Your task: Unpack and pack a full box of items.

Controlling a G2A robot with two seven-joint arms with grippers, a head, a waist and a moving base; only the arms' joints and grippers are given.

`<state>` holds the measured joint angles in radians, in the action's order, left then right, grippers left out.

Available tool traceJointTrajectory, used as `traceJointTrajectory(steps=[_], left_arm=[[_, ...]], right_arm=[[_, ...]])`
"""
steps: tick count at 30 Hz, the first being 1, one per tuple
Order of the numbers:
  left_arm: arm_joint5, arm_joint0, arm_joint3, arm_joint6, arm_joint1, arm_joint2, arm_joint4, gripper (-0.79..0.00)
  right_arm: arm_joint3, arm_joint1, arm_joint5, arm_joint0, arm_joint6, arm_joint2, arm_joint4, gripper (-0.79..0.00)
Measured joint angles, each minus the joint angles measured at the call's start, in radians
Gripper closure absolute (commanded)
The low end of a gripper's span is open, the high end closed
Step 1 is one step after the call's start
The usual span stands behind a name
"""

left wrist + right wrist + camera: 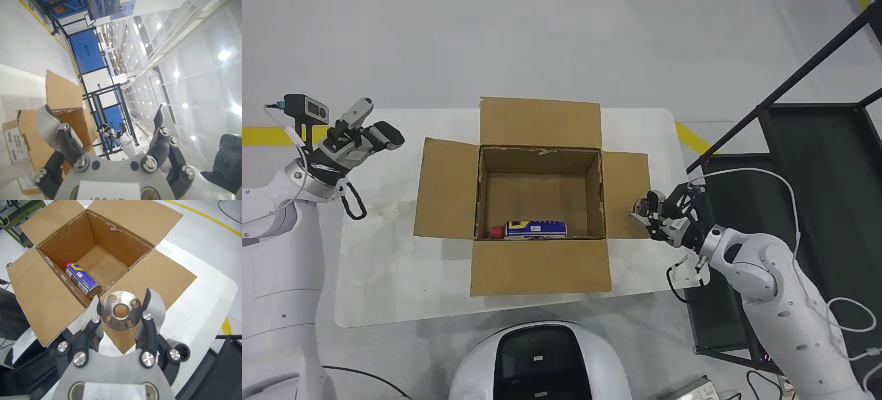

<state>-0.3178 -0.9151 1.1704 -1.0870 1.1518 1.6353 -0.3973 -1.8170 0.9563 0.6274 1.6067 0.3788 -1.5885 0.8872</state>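
While the box (540, 122) stands on the white table (392, 260), right jaws clench a flange (119, 322); left jaws, released, face ceiling lights (223, 55).

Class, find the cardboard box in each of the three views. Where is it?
Top view: cardboard box at the middle of the white table, flaps open.
Left wrist view: box partly behind the open left gripper.
Right wrist view: box beyond the right gripper holding a metal disc.
Shared landmark: the white table under the box.

Brown box (164, 275); blue-and-yellow can (83, 278), apparently red cap (67, 265); silver-grey flange (122, 299).
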Motion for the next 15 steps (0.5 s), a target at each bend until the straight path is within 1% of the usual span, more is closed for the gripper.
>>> traceJointTrajectory(steps=[4, 7, 10, 15], left_arm=[[0.0, 0.0, 0.0, 0.0, 0.0, 0.0, 0.0, -0.785], [0.0, 0.0, 0.0, 0.0, 0.0, 0.0, 0.0, -0.785], [0.0, 0.0, 0.0, 0.0, 0.0, 0.0, 0.0, -0.785], [0.0, 0.0, 0.0, 0.0, 0.0, 0.0, 0.0, -0.785]], right_arm=[[-0.001, 0.0, -0.001, 0.0, 0.0, 0.001, 0.001, 0.0], [-0.011, 0.004, -0.005, -0.041, 0.001, 0.042, 0.015, 0.0], [0.003, 0.016, 0.0, -0.161, 0.027, 0.146, 0.026, 0.0], [0.09, 0.06, -0.015, -0.434, 0.13, 0.403, -0.011, 0.0]])
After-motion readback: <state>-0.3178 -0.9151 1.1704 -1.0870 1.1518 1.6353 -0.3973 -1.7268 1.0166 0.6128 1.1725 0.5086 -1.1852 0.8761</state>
